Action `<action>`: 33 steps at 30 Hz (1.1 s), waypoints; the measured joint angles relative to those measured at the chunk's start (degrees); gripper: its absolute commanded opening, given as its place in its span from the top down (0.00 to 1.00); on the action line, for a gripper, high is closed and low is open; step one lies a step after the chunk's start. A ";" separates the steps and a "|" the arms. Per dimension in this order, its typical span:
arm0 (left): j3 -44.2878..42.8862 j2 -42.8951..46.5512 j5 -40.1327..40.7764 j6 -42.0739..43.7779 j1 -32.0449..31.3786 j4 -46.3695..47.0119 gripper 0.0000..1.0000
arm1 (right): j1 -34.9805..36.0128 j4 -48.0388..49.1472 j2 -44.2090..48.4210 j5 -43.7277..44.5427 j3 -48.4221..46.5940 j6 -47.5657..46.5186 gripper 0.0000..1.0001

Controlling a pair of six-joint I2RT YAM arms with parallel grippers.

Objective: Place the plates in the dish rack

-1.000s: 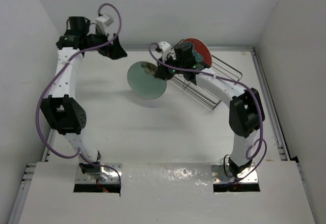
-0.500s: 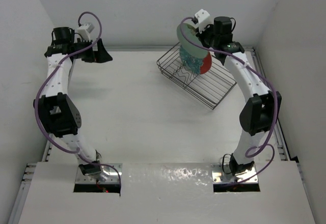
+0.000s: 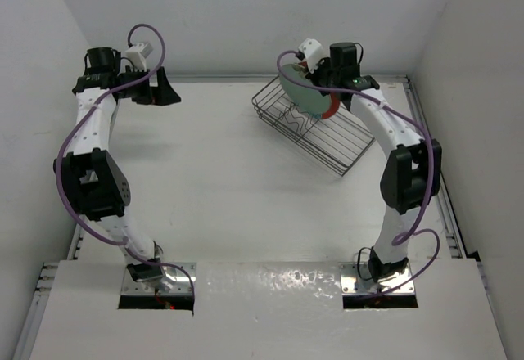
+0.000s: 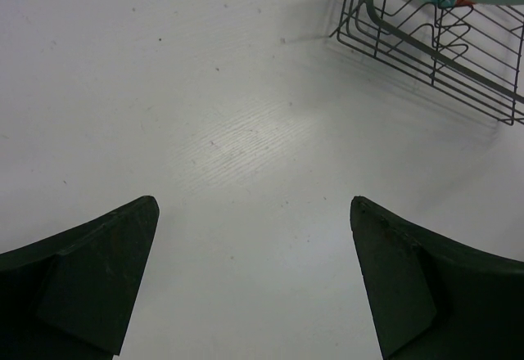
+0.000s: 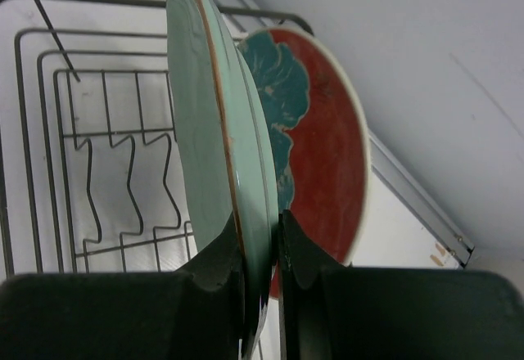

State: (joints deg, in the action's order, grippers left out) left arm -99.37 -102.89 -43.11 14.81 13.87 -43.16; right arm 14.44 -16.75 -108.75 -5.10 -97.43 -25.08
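While the pale mint green plate (image 5: pixel 209 123) stands on edge over the dish rack (image 3: pixel 332 141), the right hand (image 5: pixel 262 241) has its two fingers pressed together on the plate's rim, one on each face. From the right wrist view the plate is upright, its thin edge towards the camera. Whether its lower rim has settled between the wavy dividers is hard to tell, since the fingers hide that part. Just behind it the red-rimmed plate (image 5: pixel 327 155) with the teal centre also stands upright in the rack, near the far end. The two plates are very close, perhaps touching low down. The rack's nearer slots hold nothing, and its wires lie at an angle across the far right part of the worktop (image 3: pixel 229 188). The right arm reaches up from its base along the right side to the rack. Well apart, at the far left corner, the left hand (image 4: pixel 252 206) hangs above bare worktop with its fingers spread wide and nothing between them. A corner of the rack shows at the top right of its wrist view.
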 measured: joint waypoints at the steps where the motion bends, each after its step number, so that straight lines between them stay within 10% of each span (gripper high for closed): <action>1: 0.07 0.00 -0.02 0.13 0.00 -0.24 0.00 | 0.00 -0.07 -0.33 0.00 0.50 -0.15 1.00; 18: 0.20 -0.02 -0.90 1.42 0.00 -0.83 0.00 | -0.04 3.52 -6.47 -0.94 3.76 1.75 0.98; 25: 0.92 -0.02 -0.90 1.66 0.00 -1.33 0.00 | -0.04 6.45 -6.47 -0.59 4.44 3.85 0.51; 33: 0.92 0.00 -1.03 1.66 0.00 -1.44 0.00 | -0.15 8.20 -3.98 0.98 4.72 3.48 0.24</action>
State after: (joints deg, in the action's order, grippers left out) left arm -98.45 -102.89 -44.14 16.47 13.87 -44.60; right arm 14.28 -8.56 -112.73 -4.12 -92.71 -21.61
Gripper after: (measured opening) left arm 0.998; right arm 0.728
